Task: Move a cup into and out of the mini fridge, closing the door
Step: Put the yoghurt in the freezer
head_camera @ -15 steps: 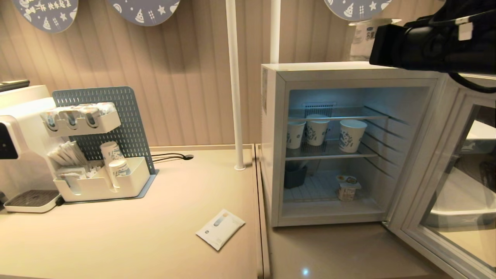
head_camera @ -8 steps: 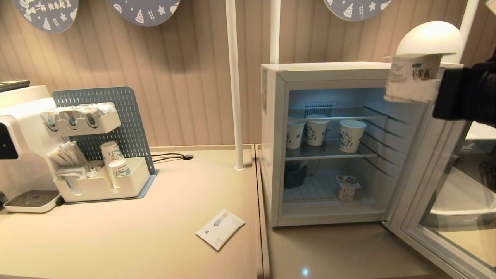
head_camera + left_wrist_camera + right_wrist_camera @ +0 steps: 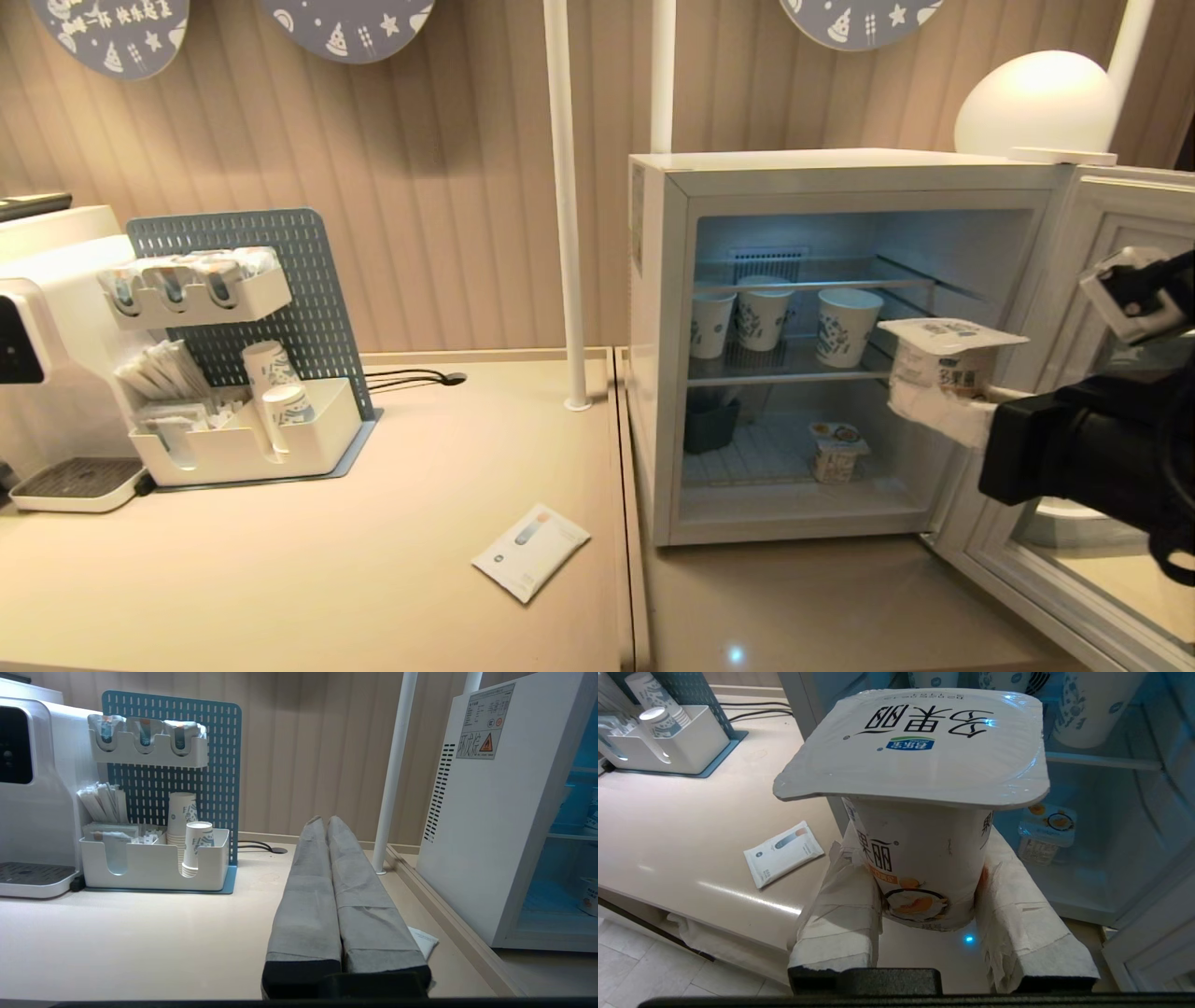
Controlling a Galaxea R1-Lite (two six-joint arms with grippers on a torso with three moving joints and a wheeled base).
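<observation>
The counter (image 3: 308, 569) stretches pale in front of me, and on its right end stands the mini fridge (image 3: 658, 355), white box, its door (image 3: 1102, 271) swung wide open to my right so the lit inside is bare to see. On the middle wire shelf three paper cups (image 3: 764, 313) stand upright in a loose row, patterned in blue; on the fridge floor one small yogurt pot (image 3: 837, 452) sits near the front, with a dark box (image 3: 709, 425) tucked at the back left corner. Far left, the coffee machine (image 3: 42, 317) and just beside it a white organiser (image 3: 247, 448) against a blue pegboard (image 3: 280, 245): stacked paper cups stand in its right compartment, sachets and sticks fill the left ones, and the upper rack holds three packets. A flat white sachet (image 3: 530, 551) lies alone on the counter near the fridge's corner. Now the cup (image 3: 945, 359) itself, a sealed yogurt cup with a foil lid: my right gripper (image 3: 931, 891) has it pinched low on its body between both padded fingers, upright, held in the air just before the fridge's open mouth at shelf height, by the door side. My left gripper (image 3: 329, 891) rests low over the counter, fingers pressed flat together, gripping nothing.
</observation>
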